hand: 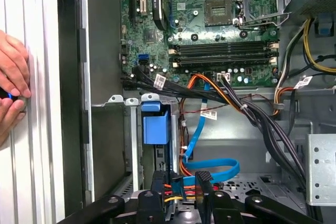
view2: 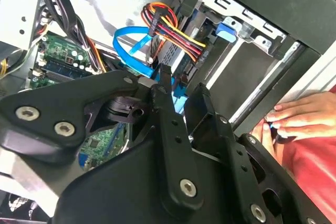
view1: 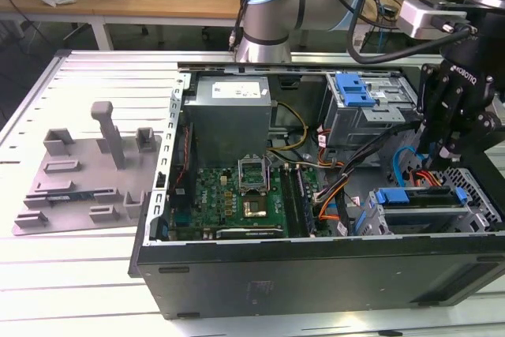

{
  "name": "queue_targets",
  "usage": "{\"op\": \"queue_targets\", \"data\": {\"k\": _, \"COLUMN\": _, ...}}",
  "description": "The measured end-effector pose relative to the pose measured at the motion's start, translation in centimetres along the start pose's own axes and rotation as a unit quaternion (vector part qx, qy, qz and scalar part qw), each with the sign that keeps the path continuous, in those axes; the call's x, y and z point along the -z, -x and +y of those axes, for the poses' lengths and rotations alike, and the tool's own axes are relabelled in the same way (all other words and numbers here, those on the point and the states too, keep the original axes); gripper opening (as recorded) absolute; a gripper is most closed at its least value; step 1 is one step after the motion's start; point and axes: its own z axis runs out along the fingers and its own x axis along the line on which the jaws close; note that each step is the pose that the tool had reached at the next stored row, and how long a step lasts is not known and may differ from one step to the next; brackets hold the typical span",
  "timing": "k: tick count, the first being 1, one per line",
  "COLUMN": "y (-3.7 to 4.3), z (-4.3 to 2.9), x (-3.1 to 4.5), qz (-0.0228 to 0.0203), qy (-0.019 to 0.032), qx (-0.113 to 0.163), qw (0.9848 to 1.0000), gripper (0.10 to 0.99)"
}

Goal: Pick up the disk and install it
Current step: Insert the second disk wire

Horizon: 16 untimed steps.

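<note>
Exterior view: disk (view1: 418,199) lies edge-up, lengthwise left-right.

1 open computer case (view1: 316,258), 1 motherboard (view1: 237,195) with 1 empty CPU socket (view1: 254,171) — 1 grey power-supply box (view1: 229,112). 2 drive cages (view1: 367,108), each with a blue carrier piece. 1 blue flat data cable (hand: 210,169). 1 grey fixture plate (view1: 87,175) beside the case. 1 robot arm (view1: 272,5), 1 gripper (hand: 181,184) — 2 fingers (hand: 203,182). 2 hands (hand: 13,72) of a person.
</note>
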Motion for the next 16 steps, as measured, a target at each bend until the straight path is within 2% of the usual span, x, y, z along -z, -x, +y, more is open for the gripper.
{"op": "queue_targets", "data": {"k": 3, "y": -0.01, "z": -0.07, "x": -0.01, "qz": 0.0058, "qy": 0.0025, "qx": 0.0, "qw": 1.0, "gripper": 0.38}}
{"op": "queue_targets", "data": {"k": 5, "y": 0.0, "z": -0.14, "x": -0.07, "qz": 0.0081, "qy": 0.0026, "qx": 0.0, "qw": 1.0, "gripper": 0.38}}
{"op": "queue_targets", "data": {"k": 10, "y": 0.0, "z": -0.2, "x": -0.15, "qz": 0.0084, "qy": 0.0036, "qx": -0.006, "qw": 0.9999, "gripper": 0.38}}
{"op": "queue_targets", "data": {"k": 11, "y": -0.01, "z": -0.2, "x": -0.15, "qz": 0.0084, "qy": 0.0037, "qx": -0.007, "qw": 0.9999, "gripper": 0.361}}
{"op": "queue_targets", "data": {"k": 12, "y": -0.02, "z": -0.21, "x": -0.15, "qz": 0.0085, "qy": 0.0039, "qx": -0.008, "qw": 0.9999, "gripper": 0.29}}
{"op": "queue_targets", "data": {"k": 16, "y": -0.09, "z": -0.35, "x": -0.17, "qz": 0.0085, "qy": 0.0047, "qx": -0.012, "qw": 0.9999, "gripper": 0.29}}
